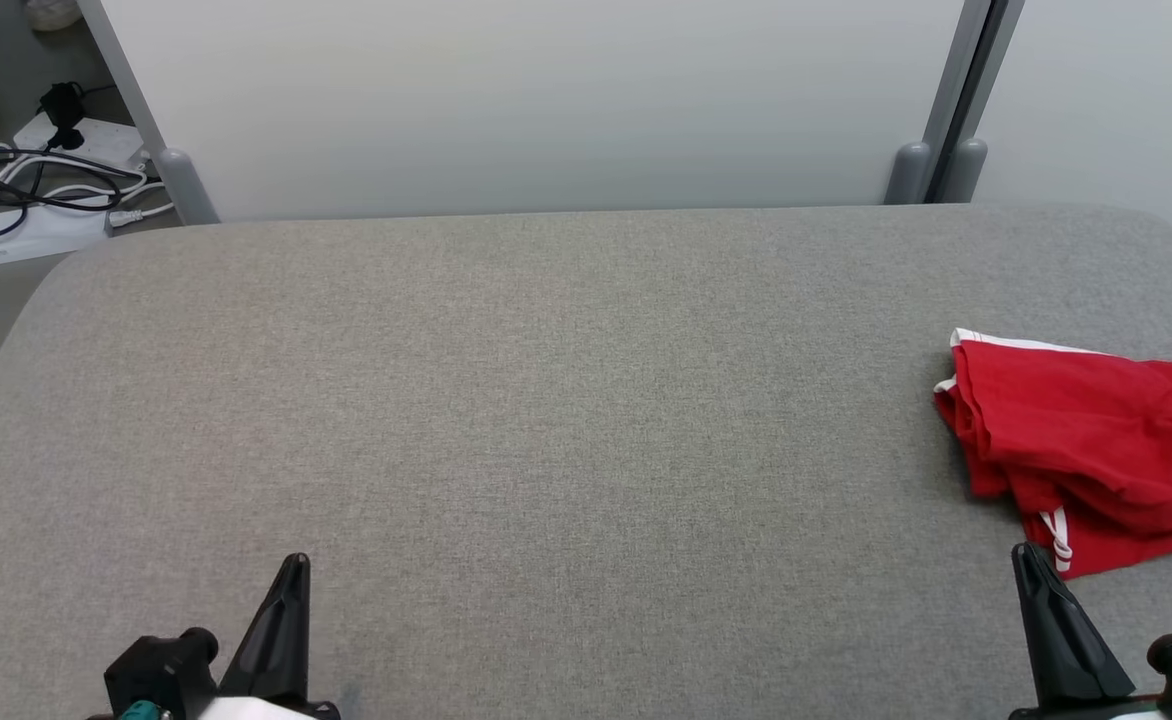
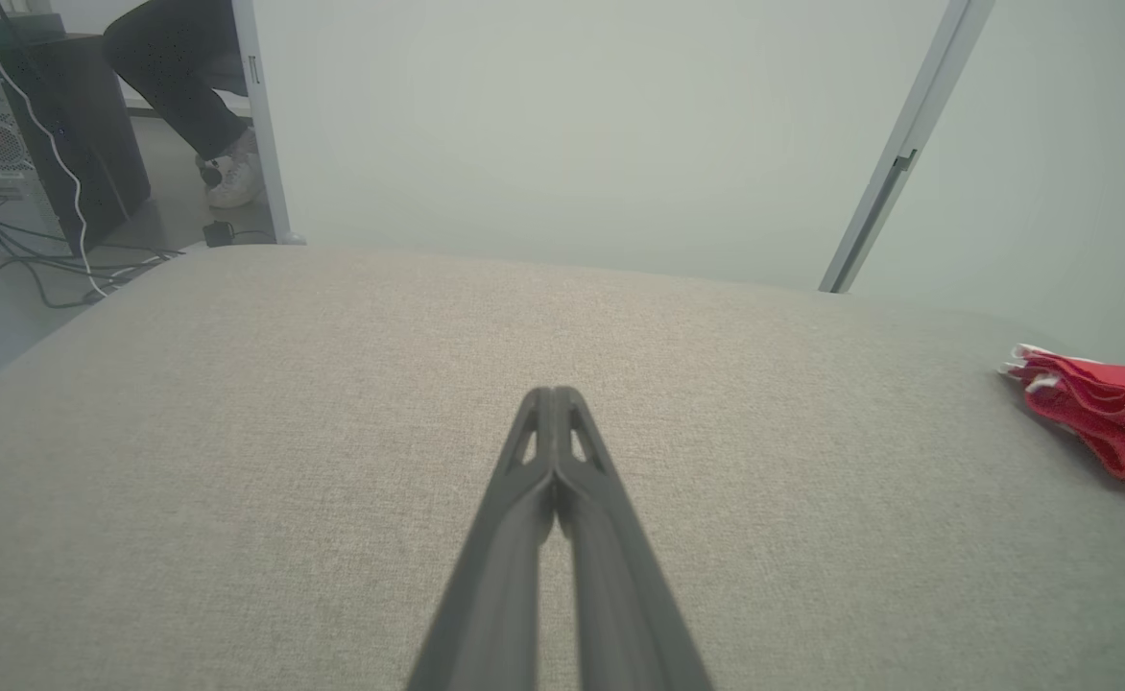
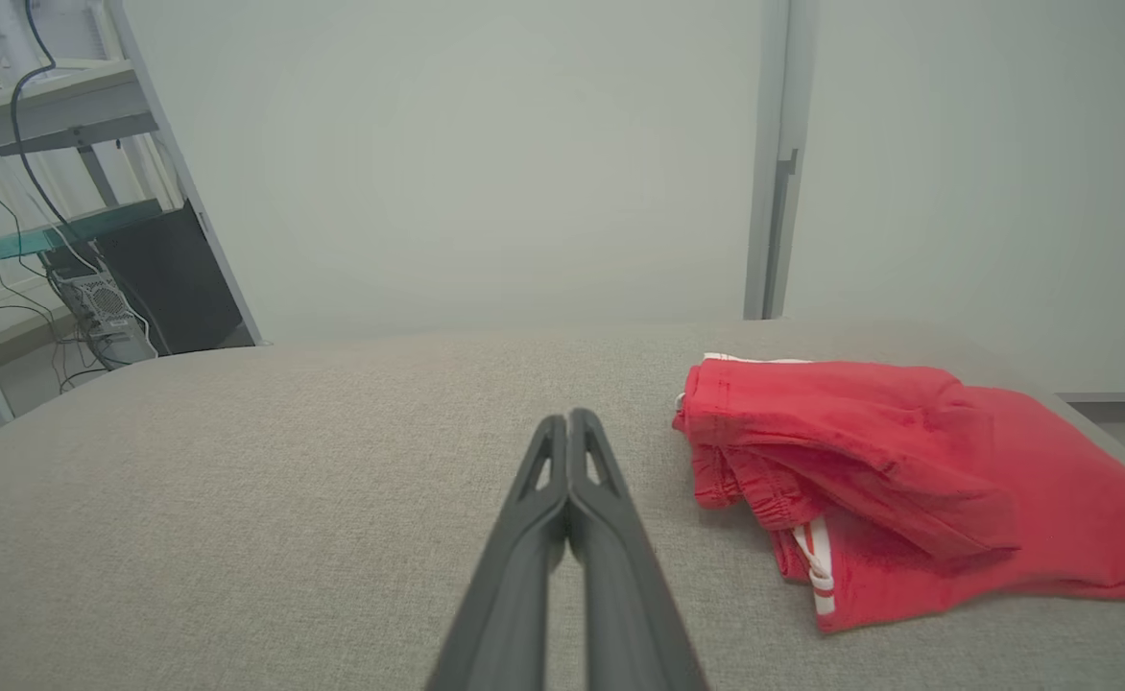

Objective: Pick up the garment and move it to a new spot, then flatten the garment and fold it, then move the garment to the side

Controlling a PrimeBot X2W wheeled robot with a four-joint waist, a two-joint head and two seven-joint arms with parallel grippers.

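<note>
Red cloth with white trim, our garment [image 1: 1086, 440], lies in a bunch at the far right of the grey padded table [image 1: 546, 400]. Our right gripper [image 1: 1021, 552] is up in the air, short of it and not touching. Our left gripper [image 1: 296, 562] is well apart from it, over bare table. Both have their jaws pressed together, holding nothing.

What could go wrong? If we push in with the jaws closed, we would only shove the bunch along. It sits near the table's right edge, so a shove might tip it off. If we pinch just the top layer, the rest may hang and drag. The white string [image 1: 1058, 535] could also catch on a jaw.

Our head view cuts off the garment's right side. The layers hide each other, so we cannot tell where the corners are, or for sure what kind of garment it is.
</note>
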